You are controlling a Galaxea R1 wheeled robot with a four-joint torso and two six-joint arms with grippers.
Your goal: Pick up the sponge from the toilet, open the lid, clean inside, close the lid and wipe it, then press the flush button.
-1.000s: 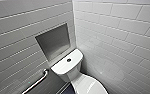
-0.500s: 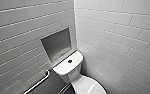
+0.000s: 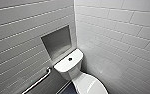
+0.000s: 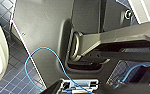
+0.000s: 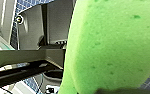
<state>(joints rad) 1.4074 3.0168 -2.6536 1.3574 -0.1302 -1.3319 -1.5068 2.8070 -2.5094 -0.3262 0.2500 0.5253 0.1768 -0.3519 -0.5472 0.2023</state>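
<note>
head: toilet in tiled corner, lid down | left wrist: toilet's flank beside blue floor tiles; left claw state, we can't tell | right wrist: sponge gripped by right claw (our read) | step: pickup done, lid-opening pending; we'd need a claw under the lid's front rim

One white toilet, one closed lid, one flush button, one green sponge, one recessed wall niche, one metal grab bar, two tiled walls, one blue-tiled floor
</note>
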